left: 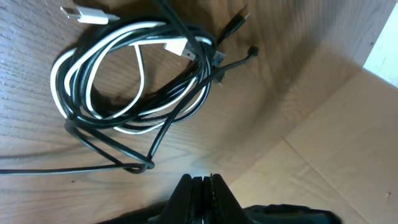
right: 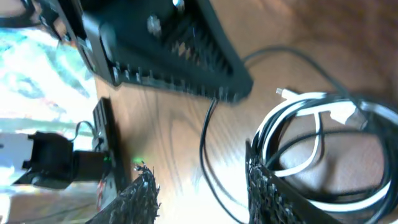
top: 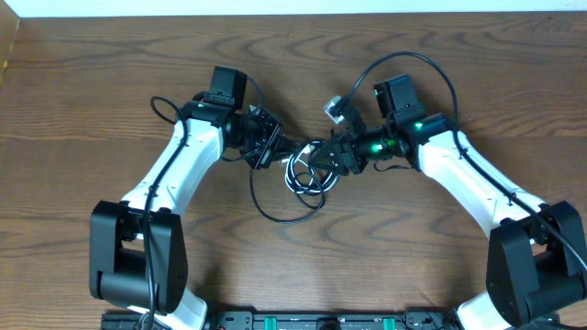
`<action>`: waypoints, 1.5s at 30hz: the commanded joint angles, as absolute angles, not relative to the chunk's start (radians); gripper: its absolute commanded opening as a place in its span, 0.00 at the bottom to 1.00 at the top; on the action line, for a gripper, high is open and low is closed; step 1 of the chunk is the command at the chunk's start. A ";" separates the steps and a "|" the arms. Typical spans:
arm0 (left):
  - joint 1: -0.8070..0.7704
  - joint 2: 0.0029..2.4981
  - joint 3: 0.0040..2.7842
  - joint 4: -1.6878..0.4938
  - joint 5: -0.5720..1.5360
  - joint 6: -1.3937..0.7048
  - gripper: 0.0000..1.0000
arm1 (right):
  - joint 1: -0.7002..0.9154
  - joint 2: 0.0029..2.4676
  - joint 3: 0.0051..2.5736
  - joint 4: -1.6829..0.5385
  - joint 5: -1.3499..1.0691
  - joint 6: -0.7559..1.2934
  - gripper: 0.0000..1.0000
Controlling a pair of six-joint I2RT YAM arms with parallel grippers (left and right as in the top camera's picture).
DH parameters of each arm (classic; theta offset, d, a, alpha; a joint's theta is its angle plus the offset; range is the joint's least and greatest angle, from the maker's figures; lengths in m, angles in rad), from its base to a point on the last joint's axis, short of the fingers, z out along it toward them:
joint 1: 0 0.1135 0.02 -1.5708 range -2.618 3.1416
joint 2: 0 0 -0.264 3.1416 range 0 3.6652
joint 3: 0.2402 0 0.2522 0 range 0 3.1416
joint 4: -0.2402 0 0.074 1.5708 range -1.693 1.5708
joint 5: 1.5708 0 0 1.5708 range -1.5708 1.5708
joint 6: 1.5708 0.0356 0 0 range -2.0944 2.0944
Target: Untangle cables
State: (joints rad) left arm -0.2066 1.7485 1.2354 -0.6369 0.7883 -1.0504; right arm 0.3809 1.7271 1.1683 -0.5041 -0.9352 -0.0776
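The cables [top: 303,174] lie as a small coil of black and white cords between my two grippers, and one black loop [top: 275,213] trails toward the table's front. In the left wrist view the white cord [left: 59,74] and black cords [left: 168,121] are wound together, with a white plug [left: 87,14] at the top. My left gripper [left: 202,180] is shut just short of the coil, and nothing shows between its jaws. My right gripper [right: 202,193] is open. A thin black strand [right: 205,149] lies beyond its fingers and passes behind the left gripper's tip [right: 217,96]. One right finger [right: 267,186] overlaps the coil [right: 298,106].
The wooden table [top: 413,275] spreads all round the coil. A thick black arm wire [top: 431,64] arcs over the right wrist, and another [top: 163,105] loops beside the left arm. Both arm bases stand at the front corners. The table's back edge [top: 293,13] meets a white surface.
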 commanded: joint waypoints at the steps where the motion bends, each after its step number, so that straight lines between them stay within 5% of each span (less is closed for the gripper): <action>1: -0.199 1.728 1.258 -0.643 0.779 -1.005 0.07 | 0.381 1.726 1.182 -0.546 -0.921 -0.114 0.45; 4: -0.223 1.728 1.258 -0.698 0.707 -0.989 0.08 | 0.381 1.726 1.182 -0.574 -0.872 -0.113 0.44; 10: -0.278 1.728 1.223 -0.871 0.451 -0.994 0.34 | 0.380 1.726 1.182 -0.612 -0.790 -0.110 0.43; 22: -0.311 1.728 1.102 -0.595 0.463 -1.170 0.42 | 0.381 1.726 1.181 -0.658 -0.704 -0.115 0.44; 45: -0.379 1.777 1.100 -0.569 0.547 -1.262 0.36 | 0.448 1.726 1.178 -0.743 -0.572 -0.159 0.41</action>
